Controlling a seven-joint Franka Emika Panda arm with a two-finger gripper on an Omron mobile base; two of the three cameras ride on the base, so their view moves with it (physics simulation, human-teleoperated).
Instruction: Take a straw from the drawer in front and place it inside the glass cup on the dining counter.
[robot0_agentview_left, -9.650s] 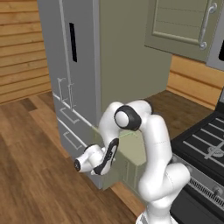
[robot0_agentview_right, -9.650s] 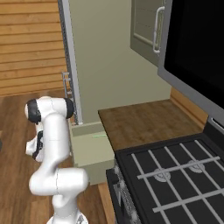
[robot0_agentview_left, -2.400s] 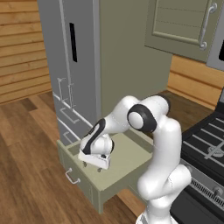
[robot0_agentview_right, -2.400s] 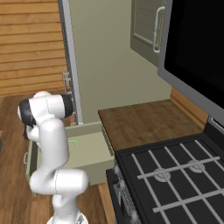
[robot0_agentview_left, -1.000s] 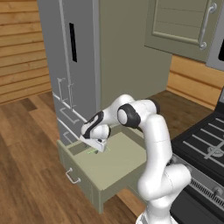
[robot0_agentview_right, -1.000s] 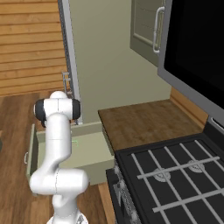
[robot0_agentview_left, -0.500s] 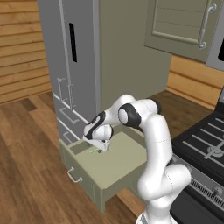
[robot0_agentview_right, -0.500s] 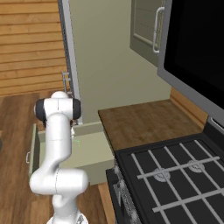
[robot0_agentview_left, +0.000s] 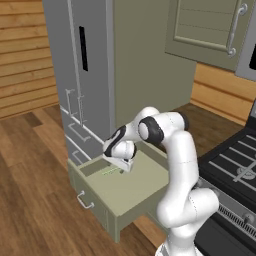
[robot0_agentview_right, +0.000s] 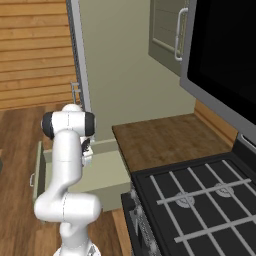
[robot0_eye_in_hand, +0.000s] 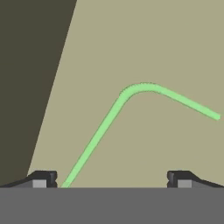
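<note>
The sage-green drawer (robot0_agentview_left: 94, 198) stands pulled out, its silver handle (robot0_agentview_left: 85, 201) facing the floor side. On its floor lies the light-green straw (robot0_agentview_left: 111, 172), which in the hand view (robot0_eye_in_hand: 109, 118) shows a bend near its upper end. My gripper (robot0_agentview_left: 125, 167) hangs just over the straw inside the drawer (robot0_agentview_right: 102, 172), pointing down. It is open: the fingertips (robot0_eye_in_hand: 43, 177) stand wide apart, with the straw's lower end running between them close to the left one. The gripper (robot0_eye_in_hand: 111, 177) holds nothing. The glass cup and the dining counter are out of view.
The grey fridge (robot0_agentview_left: 85, 75) with its drawers rises right behind the open drawer. A brown worktop (robot0_agentview_right: 160, 140) and a black stove (robot0_agentview_right: 200, 200) lie to the right. Wooden floor (robot0_agentview_left: 35, 200) spreads in front of the drawer.
The drawer has come out since the earliest frames. The hand then swung from its front to over the straw, and in the last second it moved slightly right, deeper over the drawer.
</note>
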